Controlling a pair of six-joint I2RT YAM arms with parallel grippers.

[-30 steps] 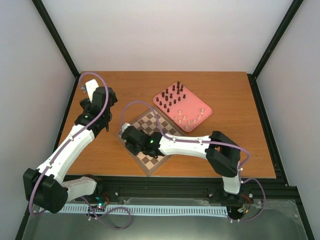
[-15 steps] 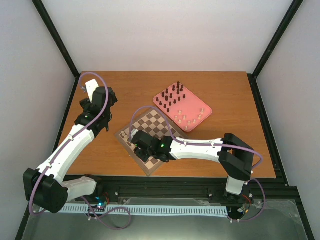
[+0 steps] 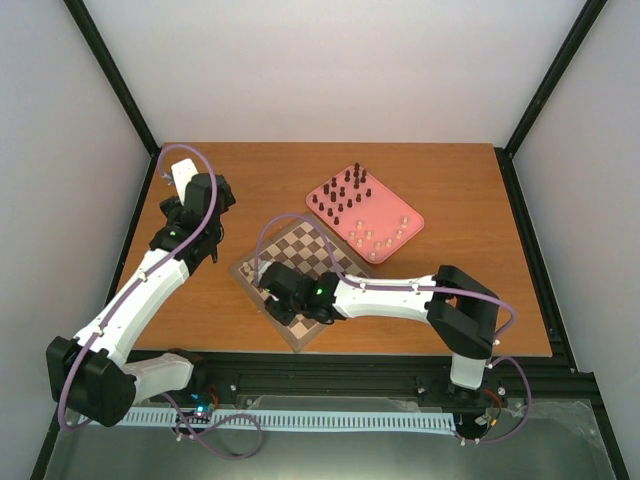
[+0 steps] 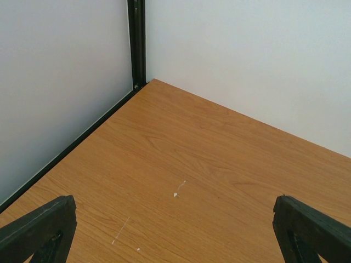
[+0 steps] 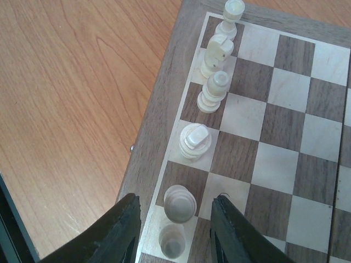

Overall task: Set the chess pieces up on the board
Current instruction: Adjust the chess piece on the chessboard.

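Overhead view: the board (image 3: pixel 320 245) lies skewed at the middle of the table (image 3: pixel 250 180). The pink tray (image 3: pixel 390 205) sits just beside the board's far corner, with dark pieces (image 3: pixel 340 195) at its far end and cream pieces (image 3: pixel 385 235) at its near end. Your right gripper (image 3: pixel 268 282) hangs over the board's left edge. Left wrist view: your left gripper (image 4: pixel 175 233) is spread wide over bare tabletop and holds nothing. Right wrist view: a row of cream pieces stands on the board's edge squares. A round-topped piece (image 5: pixel 180 203) stands upright between your fingers (image 5: pixel 123 230). The jaws are apart with a gap on each side, so nothing is gripped. A further piece (image 5: pixel 173 241) stands just nearer, wholly in view. Judgement: this piece looks placed. Rise straight up with the jaws held this wide and do not swing sideways, since the neighbours stand close and would likely topple at a brush. Then go to the tray.
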